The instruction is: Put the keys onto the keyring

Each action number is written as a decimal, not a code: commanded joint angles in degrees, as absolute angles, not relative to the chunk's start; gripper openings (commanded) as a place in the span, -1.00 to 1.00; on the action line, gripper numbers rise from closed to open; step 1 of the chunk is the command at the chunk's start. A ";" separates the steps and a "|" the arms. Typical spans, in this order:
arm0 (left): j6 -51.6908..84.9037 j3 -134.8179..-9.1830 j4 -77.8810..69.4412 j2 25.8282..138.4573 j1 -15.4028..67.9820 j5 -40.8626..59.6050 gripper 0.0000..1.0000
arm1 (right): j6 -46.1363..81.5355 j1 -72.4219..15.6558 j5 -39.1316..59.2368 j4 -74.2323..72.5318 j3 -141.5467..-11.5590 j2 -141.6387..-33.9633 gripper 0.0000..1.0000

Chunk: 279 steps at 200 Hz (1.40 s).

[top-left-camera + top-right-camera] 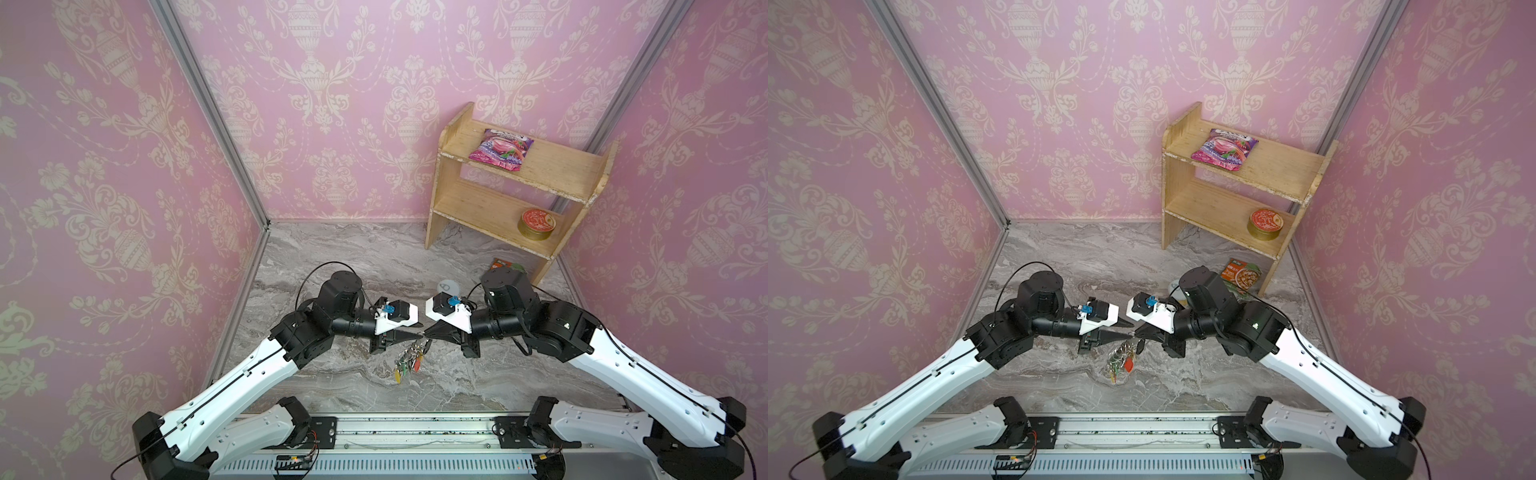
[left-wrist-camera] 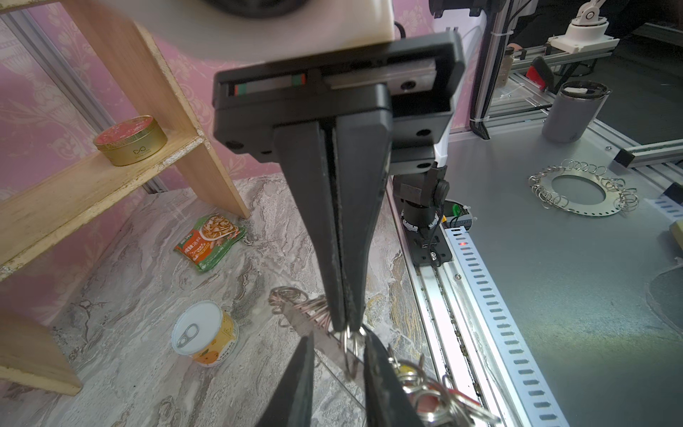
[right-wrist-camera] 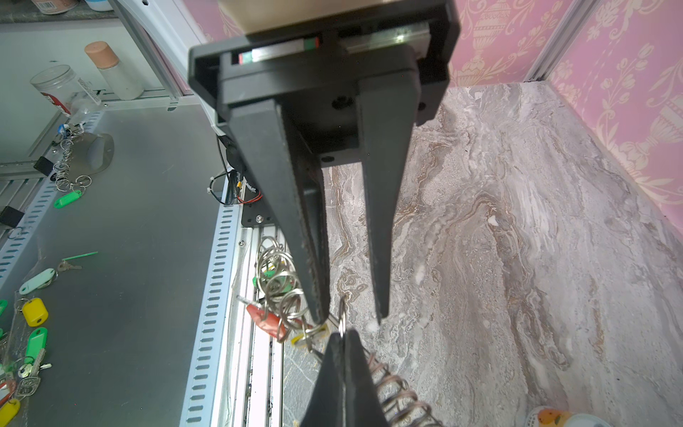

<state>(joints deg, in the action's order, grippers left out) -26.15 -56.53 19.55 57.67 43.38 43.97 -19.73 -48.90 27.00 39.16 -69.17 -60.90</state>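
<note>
Where the two arms meet tip to tip above the marble-patterned tabletop (image 1: 374,257), the lot is entered as follows.

Item: keyring (image 1: 409,358). It is a flat metal ring plate threaded with many silvery wire rings and carrying a red tag (image 3: 268,319), a yellow tag (image 3: 314,332) and a green tag (image 3: 275,275). It hangs below the tips toward the front edge. Whether its lower end rests on the surface cannot be told.

Held part: one split ring (image 3: 342,312) at the top of the keyring, seen edge-on.

Right gripper (image 2: 347,321): jaws fully together, pinching that ring at its rim.

Left gripper (image 3: 351,314): jaws narrowly apart, one finger on either side of the same ring, gripping nothing that shows.

Attached: a row of small wire rings threaded along the plate, running off beside the right gripper.

Key: a small dark oblong piece (image 1: 1140,344) just below the tips may be it. It is too small to confirm, and neither wrist view shows it plainly.

Handling, as judged:
- The rings are stiff, thin and smooth, and likely to slip or twist between flat pads.
- The keyring is light but swings freely, so its weight will drag and turn whichever ring is held.
- The tags are light plastic and poor handles.
- Nothing here looks fragile.

Where to hold, as judged:
- Take the split ring across its flat faces, away from the split, so the wire end is free to open.
- Take the key by its plastic head, leaving the metal end and its hole clear.
</note>
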 commanded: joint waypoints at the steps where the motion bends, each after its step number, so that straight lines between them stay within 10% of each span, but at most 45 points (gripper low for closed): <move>1: -27.42 -58.25 20.74 58.25 44.06 42.63 -0.55 | -20.28 -49.15 27.42 37.15 -71.00 -60.39 -1.00; 88: -27.95 -57.78 19.03 58.23 45.02 41.28 -1.00 | -19.87 -49.15 26.30 37.10 -70.55 -60.40 -1.00; 106: -27.80 -57.25 17.95 57.60 45.09 40.23 -1.00 | -20.04 -49.06 22.46 38.86 -70.84 -59.00 -0.48; 128: -27.47 -56.63 16.67 56.89 45.15 38.50 -1.00 | -19.21 -48.73 20.36 39.43 -70.88 -56.51 -0.37; 279: -26.10 -53.99 10.42 54.18 45.55 37.09 -1.00 | -13.33 -48.57 21.03 36.49 -68.48 -57.47 -0.56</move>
